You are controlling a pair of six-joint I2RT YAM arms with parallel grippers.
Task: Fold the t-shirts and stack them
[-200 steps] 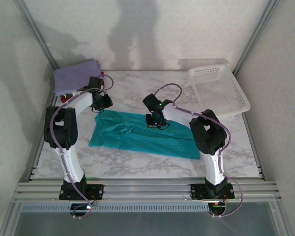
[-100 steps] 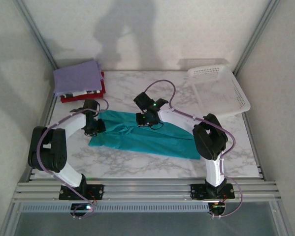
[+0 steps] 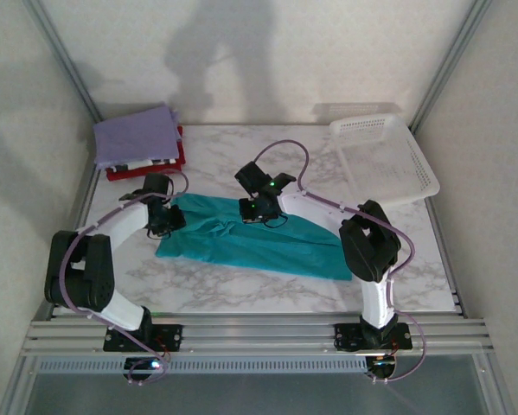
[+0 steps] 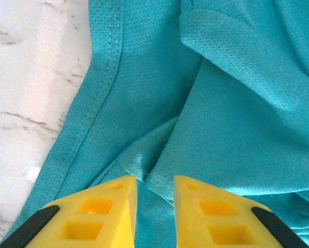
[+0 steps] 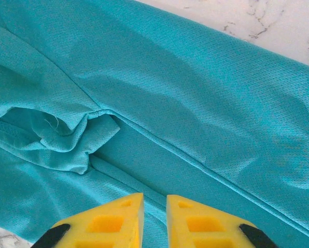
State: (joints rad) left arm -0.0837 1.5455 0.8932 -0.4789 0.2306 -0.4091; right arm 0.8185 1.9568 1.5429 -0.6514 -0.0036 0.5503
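While the teal t-shirt point(image 3: 241, 246) lies spread crosswise over the middle of the bench point(image 3: 241, 290), a long band running left to right and not yet folded down to stack size, what has changed is all in the arms around it. A second ago the left claw point(image 3: 165, 220) hung farther off, by the stack in the far left corner; it has since come over the shirt's left end. The right claw point(image 3: 257, 210) has shifted a little leftward just inside the middle of the shirt's far edge. Over the last half second neither claw has moved much, though the left arm's elbow has sunk lower. I read this as both claws hovering just inside the far edge, ready to carry it toward the near edge for the next fold. In the left wrist view the shirt lies directly under the claw, and its yellow jaws are part open over the cloth, with nothing pinched between them. In the right wrist view the jaws are drawn nearly together over a hem seam beside a bunched sleeve; no cloth is nipped there. At the far left waits the stack, a lavender t-shirt point(image 3: 137, 137) over a black-and-white patterned one point(image 3: 150, 162) and a red one point(image 3: 146, 170); the white basket point(image 3: 388, 160) stands at the far right, well apart.
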